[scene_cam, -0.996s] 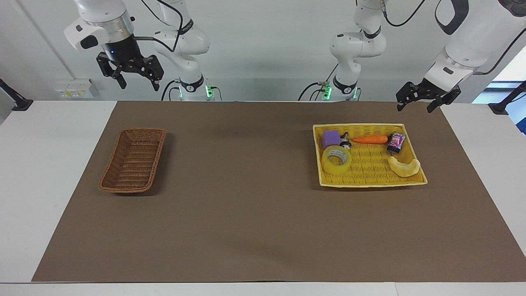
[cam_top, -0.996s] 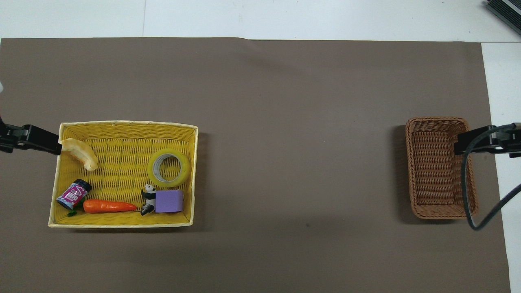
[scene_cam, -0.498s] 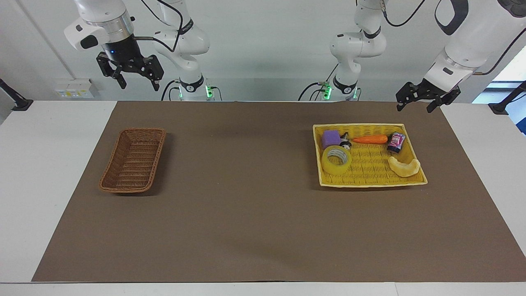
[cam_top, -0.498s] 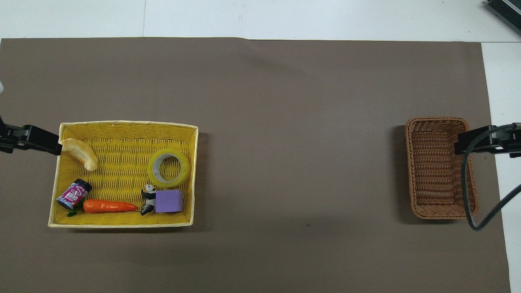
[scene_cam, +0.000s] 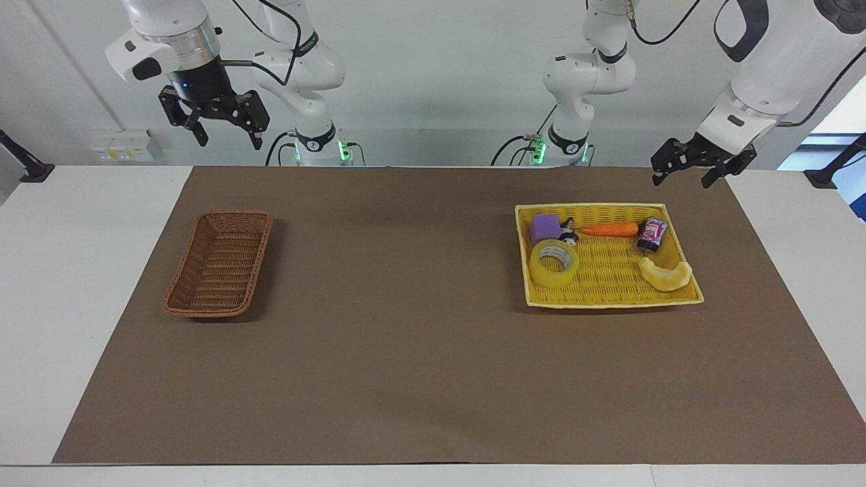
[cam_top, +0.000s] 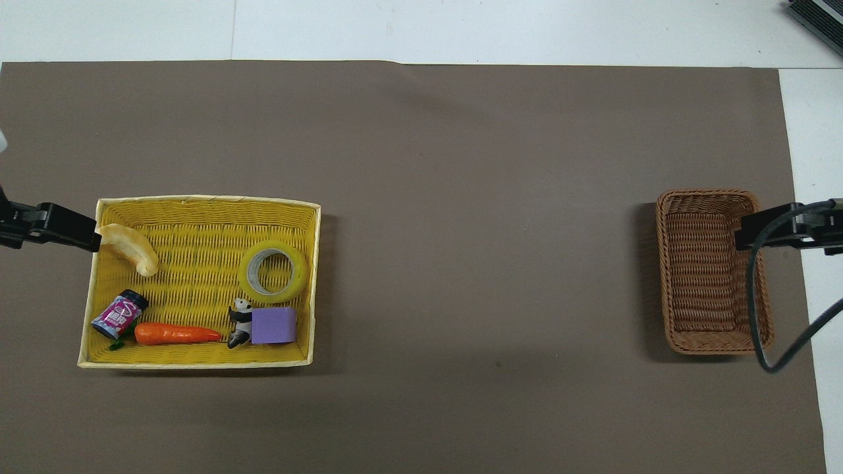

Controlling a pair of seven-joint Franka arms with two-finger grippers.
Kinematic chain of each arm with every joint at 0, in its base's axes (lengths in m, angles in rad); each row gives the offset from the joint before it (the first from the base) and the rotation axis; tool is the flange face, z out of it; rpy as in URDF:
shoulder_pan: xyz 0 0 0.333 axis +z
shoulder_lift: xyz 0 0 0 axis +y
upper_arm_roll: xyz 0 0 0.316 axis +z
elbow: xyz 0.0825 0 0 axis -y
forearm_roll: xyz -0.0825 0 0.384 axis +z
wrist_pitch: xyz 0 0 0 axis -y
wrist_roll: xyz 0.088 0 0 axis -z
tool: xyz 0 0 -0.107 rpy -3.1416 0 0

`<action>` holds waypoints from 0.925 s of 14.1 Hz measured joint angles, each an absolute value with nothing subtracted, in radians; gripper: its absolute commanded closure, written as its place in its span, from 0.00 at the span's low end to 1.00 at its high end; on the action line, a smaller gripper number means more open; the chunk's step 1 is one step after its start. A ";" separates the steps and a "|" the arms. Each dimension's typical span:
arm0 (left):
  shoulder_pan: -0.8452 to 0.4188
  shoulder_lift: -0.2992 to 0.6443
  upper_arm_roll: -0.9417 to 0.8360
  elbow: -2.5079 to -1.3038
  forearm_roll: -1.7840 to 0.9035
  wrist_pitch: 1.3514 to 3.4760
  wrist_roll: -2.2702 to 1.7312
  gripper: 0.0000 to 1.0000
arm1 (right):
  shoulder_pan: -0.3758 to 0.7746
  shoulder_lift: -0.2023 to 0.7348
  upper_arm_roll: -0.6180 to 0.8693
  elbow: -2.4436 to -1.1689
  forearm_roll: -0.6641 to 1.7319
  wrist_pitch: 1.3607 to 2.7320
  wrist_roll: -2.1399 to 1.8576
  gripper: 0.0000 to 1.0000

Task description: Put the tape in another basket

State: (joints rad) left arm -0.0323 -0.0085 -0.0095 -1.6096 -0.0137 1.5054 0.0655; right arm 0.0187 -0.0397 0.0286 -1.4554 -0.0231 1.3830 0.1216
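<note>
The tape, a translucent yellow roll, lies flat in the yellow tray, at the tray's end that faces the table's middle. The brown wicker basket stands empty toward the right arm's end of the table. My left gripper hangs open with nothing in it, above the mat by the tray's corner farthest from the robots. High over the table's edge, my right gripper is open and holds nothing. In the overhead view only a finger of the left gripper and part of the right one show.
The tray also holds a purple block, a small panda figure, a carrot, a small can and a pale crescent piece. A brown mat covers the table between tray and basket.
Both grippers have shifted only very slightly and stay open. Nothing on the table has moved.
</note>
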 measured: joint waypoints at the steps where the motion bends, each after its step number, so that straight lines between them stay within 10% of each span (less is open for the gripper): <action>1: -0.032 -0.020 -0.010 -1.643 -0.014 1.534 0.066 0.00 | 0.019 -0.040 0.029 -1.455 -0.023 1.383 0.122 0.00; 13: -0.111 -0.030 -0.025 -1.928 -0.020 1.837 -0.008 0.00 | 0.019 -0.040 0.029 -1.455 -0.023 1.383 0.122 0.00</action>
